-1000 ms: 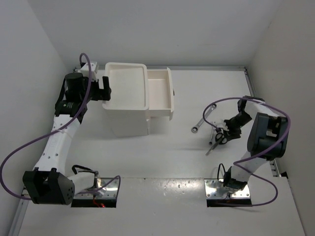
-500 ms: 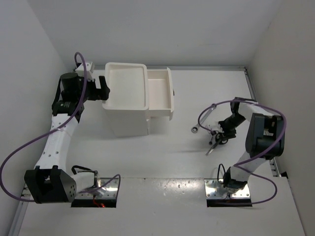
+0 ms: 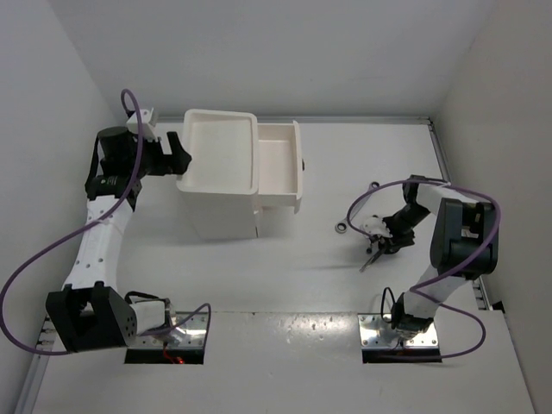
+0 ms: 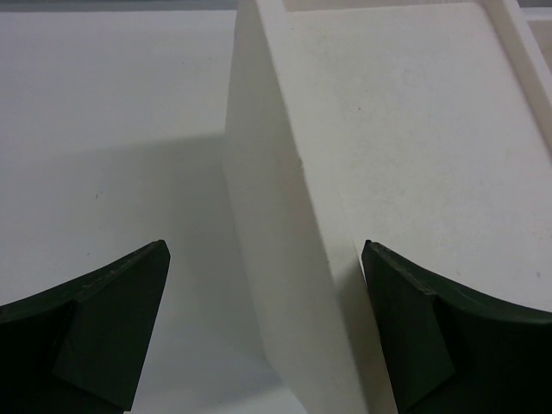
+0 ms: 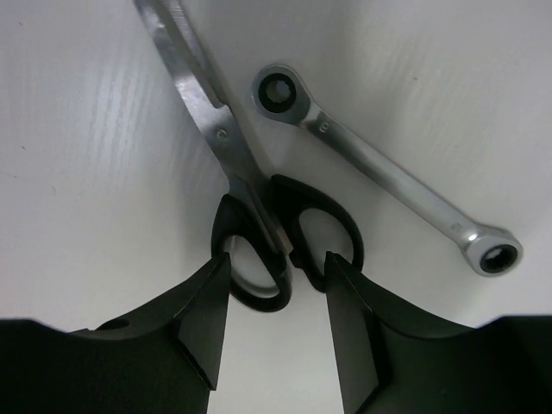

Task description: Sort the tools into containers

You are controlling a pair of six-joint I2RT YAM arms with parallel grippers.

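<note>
— Where were the scissors [image 5: 250, 198]?

— Flat on the surface [image 3: 285, 276], right of the middle, blades pointing toward the near edge in the top view. The right hand [image 5: 278, 259] was straight over the black loops.

— Gripping them?

— I couldn't tell. The hand was narrowed to about half its width, one finger [image 5: 203, 319] over the outer edge of the left loop and the other over the right loop. Whether they pressed on the plastic, the wrist view didn't show.

— Anything crowding it?

— A wrench [image 5: 379, 168] lay just beside the scissors, slanting across. One ring end sat near the blade and the shaft passed close by the right loop, with a thin gap between. That arm's purple cable [image 3: 362, 200] looped above the spot.

— And the box [image 3: 226, 216]?

— At the far left, well apart from the tools. Its top drawer [image 3: 300, 172] was pulled out to the right, with a dark knob on the front, and nothing showed in it or in the tray on top.

— The left hand [image 3: 177, 155]?

— Spread wide, holding nothing. It straddled the box's left wall, one finger [image 4: 112, 328] outside and one over the tray. I couldn't tell whether either touched.
</note>
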